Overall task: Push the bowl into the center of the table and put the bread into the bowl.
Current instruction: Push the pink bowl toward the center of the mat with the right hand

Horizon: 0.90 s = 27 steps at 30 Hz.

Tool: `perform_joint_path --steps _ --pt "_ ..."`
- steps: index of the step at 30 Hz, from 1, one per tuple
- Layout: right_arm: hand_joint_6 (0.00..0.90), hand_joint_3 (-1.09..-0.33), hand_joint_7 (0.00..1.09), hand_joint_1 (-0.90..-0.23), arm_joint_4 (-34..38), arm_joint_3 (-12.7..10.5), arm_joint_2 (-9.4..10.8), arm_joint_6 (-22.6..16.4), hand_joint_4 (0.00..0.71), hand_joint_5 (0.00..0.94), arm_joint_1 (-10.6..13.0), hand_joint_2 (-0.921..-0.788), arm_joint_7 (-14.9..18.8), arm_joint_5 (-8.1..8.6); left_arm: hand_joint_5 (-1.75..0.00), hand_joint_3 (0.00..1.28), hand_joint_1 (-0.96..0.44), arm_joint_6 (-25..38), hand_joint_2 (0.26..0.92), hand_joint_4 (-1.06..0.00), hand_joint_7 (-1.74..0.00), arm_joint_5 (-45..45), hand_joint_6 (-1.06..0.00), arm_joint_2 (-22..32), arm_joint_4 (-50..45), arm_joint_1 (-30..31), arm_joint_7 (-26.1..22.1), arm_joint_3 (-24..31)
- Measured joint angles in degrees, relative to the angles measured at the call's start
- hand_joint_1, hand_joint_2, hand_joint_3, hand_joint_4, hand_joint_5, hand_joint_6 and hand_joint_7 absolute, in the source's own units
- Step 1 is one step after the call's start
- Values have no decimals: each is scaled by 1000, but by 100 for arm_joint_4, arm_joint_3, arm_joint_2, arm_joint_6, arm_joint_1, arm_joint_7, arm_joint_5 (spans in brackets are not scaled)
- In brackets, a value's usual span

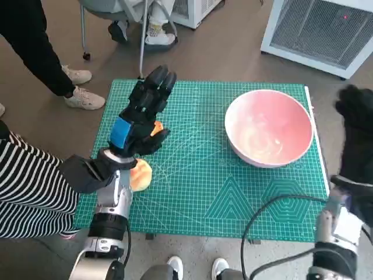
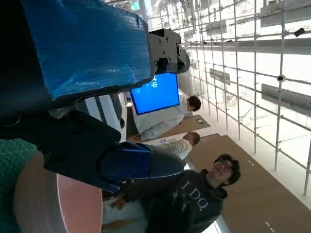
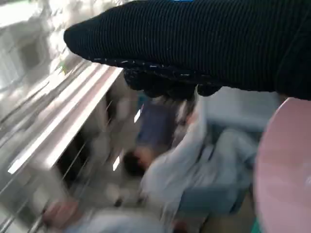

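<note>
- Green cutting mat (image 1: 204, 192) covers the surface in the head view; the pink bowl (image 1: 269, 127) sits near its right edge. The left hand (image 1: 141, 114), fingers spread and holding nothing, hangs over the bread (image 1: 141, 174) near the left edge. The right hand (image 1: 356, 131) is beyond the right edge; I cannot tell its state.
- Left wrist view: the bowl's rim (image 2: 58, 204) below the taped hand (image 2: 87, 43), and people behind.
- Right wrist view: blurred; the glove (image 3: 204, 43) and the bowl's edge (image 3: 284, 170).

The head view is evenly lit and sharp, with soft shadows on the worktop (image 1: 233, 198). The left wrist view glares white at its windows. The right wrist view is motion-blurred beyond the sharp glove.
</note>
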Motion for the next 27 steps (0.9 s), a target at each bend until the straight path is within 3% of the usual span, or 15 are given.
perform_joint_path --steps 9,17,27 --pt "9 -918 384 -515 1441 -199 -226 53 123 8 -422 -921 -134 44 -5 334 -638 -13 921 -103 -364 36 -2 5 27 0 20 1" --pt "53 -917 398 -504 1569 -294 -164 -289 175 30 -444 -921 -138 56 -4 335 -636 -13 921 -103 -364 34 -4 56 27 0 16 24" --pt "63 -888 398 -557 1435 -156 -75 -575 185 23 -415 -921 -261 -3 0 344 -638 -13 921 -88 -356 7 1 120 51 -1 -33 66"
